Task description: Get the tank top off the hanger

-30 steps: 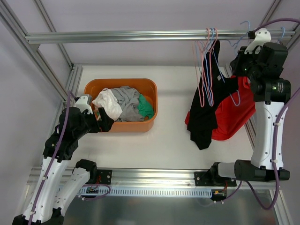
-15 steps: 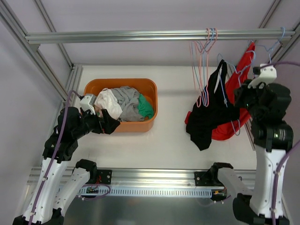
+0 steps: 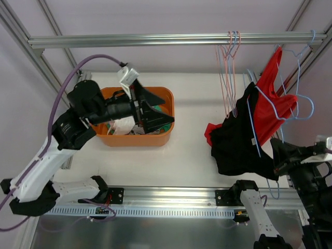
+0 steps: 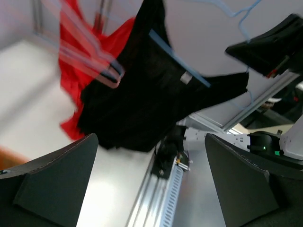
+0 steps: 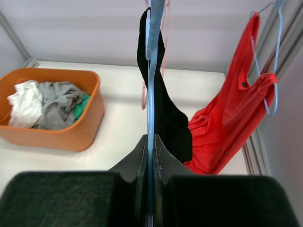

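The black tank top [image 3: 236, 142] hangs on a blue hanger [image 3: 253, 127], off the rail and low at the right. My right gripper [image 3: 277, 157] is shut on that hanger's shoulder wire. In the right wrist view, the blue hanger [image 5: 150, 94] runs straight up between the closed fingers of the right gripper [image 5: 150, 150], with the black tank top [image 5: 163, 111] draped beside it. My left gripper [image 3: 158, 110] is raised over the orange bin, open and empty, pointing right. In the left wrist view, the left gripper [image 4: 149, 184] frames the black tank top [image 4: 142, 104] from a distance.
A red tank top [image 3: 270, 104] hangs on another blue hanger from the top rail [image 3: 155, 40], just behind the black one. Empty pink hangers [image 3: 228, 72] hang on the rail. The orange bin [image 3: 140, 140] holds white, grey and green clothes.
My right gripper has drawn the blue hanger with the black tank top down off the rail toward the near edge. My left arm has lifted and swung right over the bin.
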